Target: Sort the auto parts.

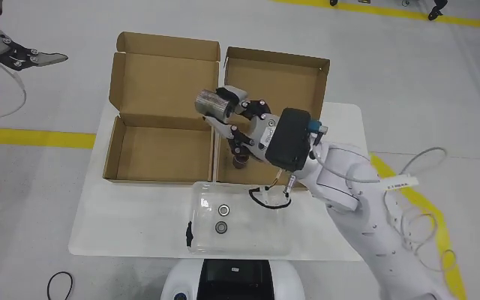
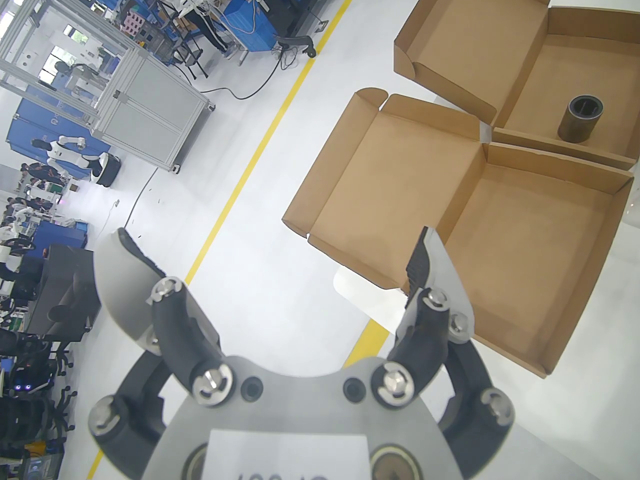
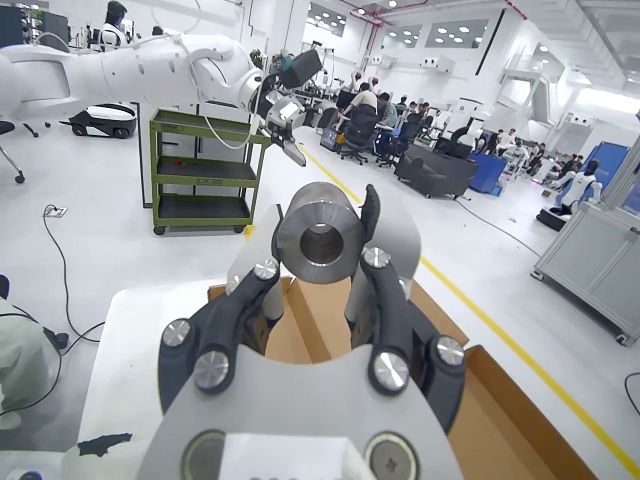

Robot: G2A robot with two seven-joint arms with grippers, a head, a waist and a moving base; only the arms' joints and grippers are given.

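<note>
In the top view the right hand (image 1: 229, 109), gripping a metal cylinder (image 1: 210, 103), covers most of the dark sleeve (image 1: 240, 160) standing in the right box (image 1: 300, 82), the left hand (image 1: 41, 54) is cut by the left edge, and the round parts (image 1: 222, 210) in the clear tray (image 1: 196, 196) at the table's (image 1: 112, 225) near edge are too small to identify.

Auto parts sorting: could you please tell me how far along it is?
Done: one dark cylinder stands in the right cardboard box. In hand: the right gripper holds a steel sleeve above the boxes. Left: two small rings lie in the clear tray; the left gripper is open, away from the boxes.
</note>
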